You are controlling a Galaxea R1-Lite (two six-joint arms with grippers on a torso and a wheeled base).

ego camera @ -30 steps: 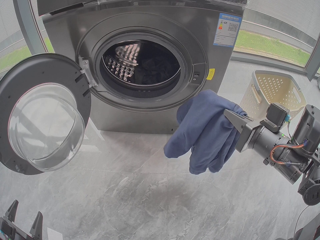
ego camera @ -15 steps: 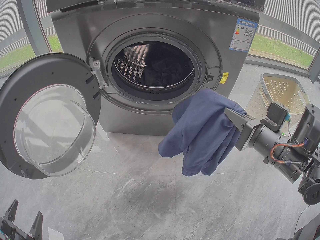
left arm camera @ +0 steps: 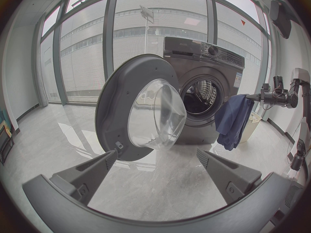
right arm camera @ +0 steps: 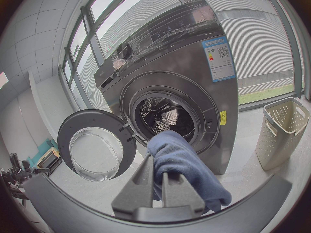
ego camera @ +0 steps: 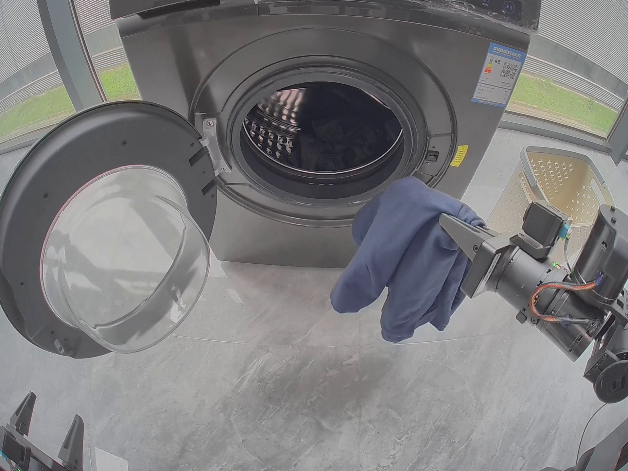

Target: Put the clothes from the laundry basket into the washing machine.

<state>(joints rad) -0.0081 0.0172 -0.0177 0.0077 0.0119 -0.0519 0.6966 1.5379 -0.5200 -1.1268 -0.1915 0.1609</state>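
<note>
One blue garment (ego camera: 405,256) is hanging from the right hand (ego camera: 458,226), which is clamping its upper fold. The cloth is draping just in front of the washing machine (ego camera: 327,40), below the lower right rim of the open drum. Dark clothes (ego camera: 340,132) are lying inside. The laundry basket (ego camera: 562,178) is standing on the floor beyond that hand. The left hand (left arm camera: 156,152) is sitting low, fingers spread apart, gripping nothing.

blue garment (ego camera: 409,256), cream perforated basket (ego camera: 556,178), grey washer (ego camera: 314,40)
</note>
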